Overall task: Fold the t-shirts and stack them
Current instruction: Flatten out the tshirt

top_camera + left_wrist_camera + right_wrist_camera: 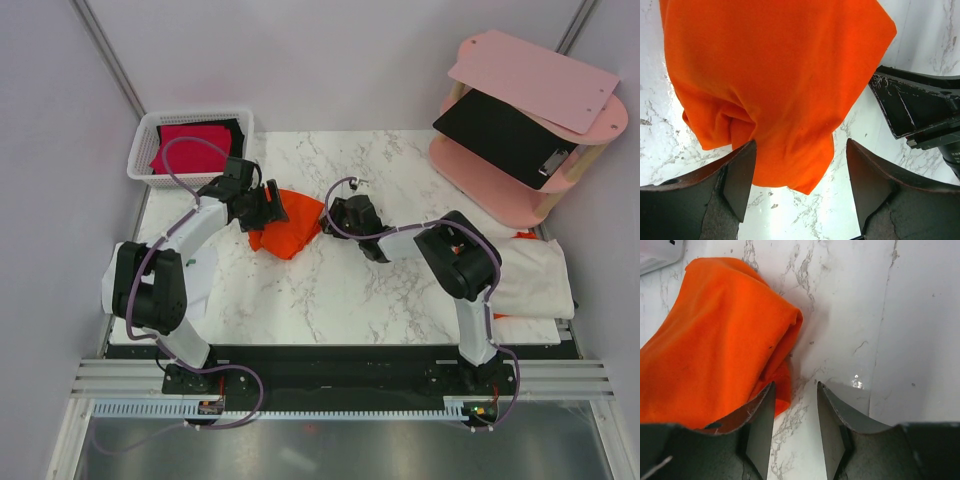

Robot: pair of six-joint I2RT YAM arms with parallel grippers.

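The bright orange t-shirt (290,230) lies bunched and partly folded on the marble table (330,290), between my two grippers. My left gripper (270,207) is open at the shirt's left side. In the left wrist view its jaws (800,150) stand wide apart with the shirt's lower corner (775,90) hanging between them. My right gripper (336,214) is just right of the shirt. In the right wrist view (795,387) it is open with bare marble between the jaws, and the shirt's folded edge (715,350) is beside the left finger. A crimson-red shirt (190,145) and a black one (232,127) lie in the basket.
A white mesh basket (140,150) stands at the back left. A pink two-tier shelf (480,170) at the back right holds the black clipboard (500,135). A white cloth (535,275) lies at the right edge. The right gripper's fingers (920,110) show in the left wrist view.
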